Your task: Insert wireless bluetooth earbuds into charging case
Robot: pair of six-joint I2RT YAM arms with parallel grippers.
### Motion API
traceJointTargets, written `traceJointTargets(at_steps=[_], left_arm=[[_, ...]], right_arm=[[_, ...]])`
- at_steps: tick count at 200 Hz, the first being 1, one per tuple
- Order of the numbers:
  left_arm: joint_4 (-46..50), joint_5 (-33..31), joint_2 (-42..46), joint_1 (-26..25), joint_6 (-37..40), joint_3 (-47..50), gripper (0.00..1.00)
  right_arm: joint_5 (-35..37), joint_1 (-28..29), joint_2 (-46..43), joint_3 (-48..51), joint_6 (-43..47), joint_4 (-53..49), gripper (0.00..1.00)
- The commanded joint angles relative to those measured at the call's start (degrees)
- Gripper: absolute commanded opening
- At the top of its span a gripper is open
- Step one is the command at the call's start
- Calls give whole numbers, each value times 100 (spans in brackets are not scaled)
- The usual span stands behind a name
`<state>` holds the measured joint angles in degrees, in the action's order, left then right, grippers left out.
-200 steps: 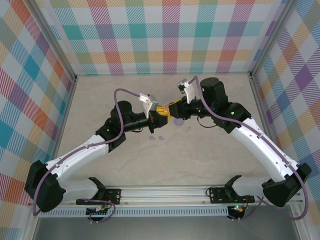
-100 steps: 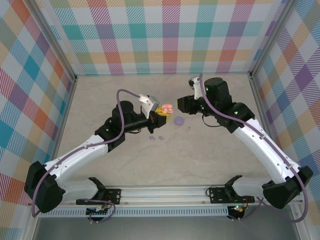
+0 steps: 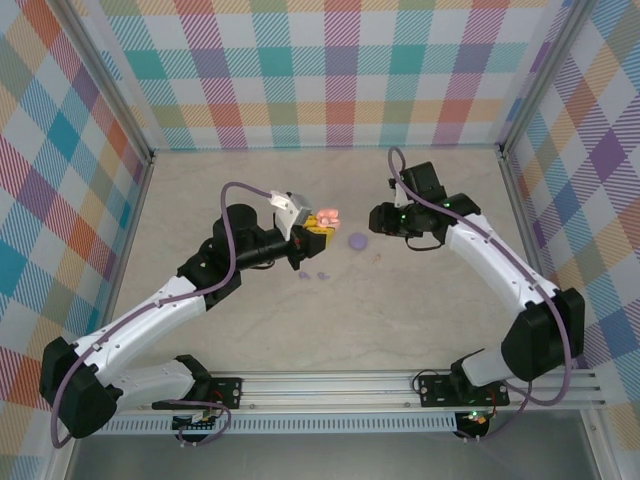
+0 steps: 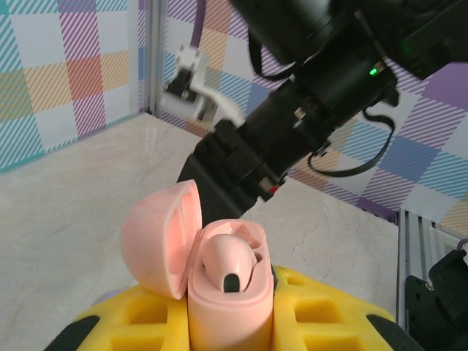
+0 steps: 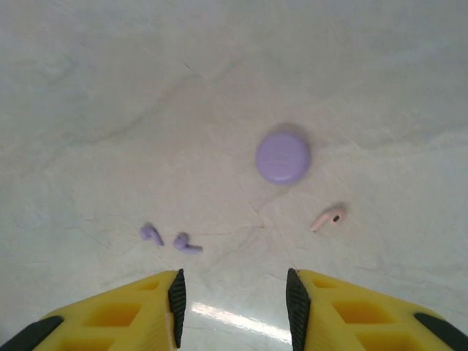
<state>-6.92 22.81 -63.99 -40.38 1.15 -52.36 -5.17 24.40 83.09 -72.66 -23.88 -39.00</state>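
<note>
Marble tabletop (image 5: 88, 88) lies bare all round the purple charging case (image 5: 283, 156), with the checked walls (image 3: 300, 80) well apart from it. My right gripper (image 5: 234, 300) hangs above the table, fingers parted and nothing between them. From it the case sits at 12 o'clock, the two lilac earbuds (image 5: 151, 234) at 10, and a loose pink earbud (image 5: 328, 218) at 1. My left gripper (image 3: 318, 228) is clamped on an open pink case (image 4: 230, 300) with one seated bud (image 4: 227, 265) inside.

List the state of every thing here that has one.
pink case: lid open, holds a seated pink earbud
purple charging case: closed, flat on the table
purple earbuds: loose on the table, outside it
loose pink earbud: lying on the table
left gripper: shut on the pink case
right gripper: open, empty
</note>
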Motion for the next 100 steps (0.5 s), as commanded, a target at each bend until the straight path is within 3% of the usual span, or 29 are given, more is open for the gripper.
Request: traceJointTargets(at_steps=[1, 53, 100], left_arm=[[90, -74, 134, -75, 120, -128, 1], [68, -91, 132, -75, 118, -101, 1], [59, -112, 136, -73, 116, -82, 1]], right_arm=[[-118, -32, 279, 185, -363, -115, 43], [-379, -21, 1021, 445, -780, 118, 43], [-721, -15, 1572, 337, -620, 119, 40]])
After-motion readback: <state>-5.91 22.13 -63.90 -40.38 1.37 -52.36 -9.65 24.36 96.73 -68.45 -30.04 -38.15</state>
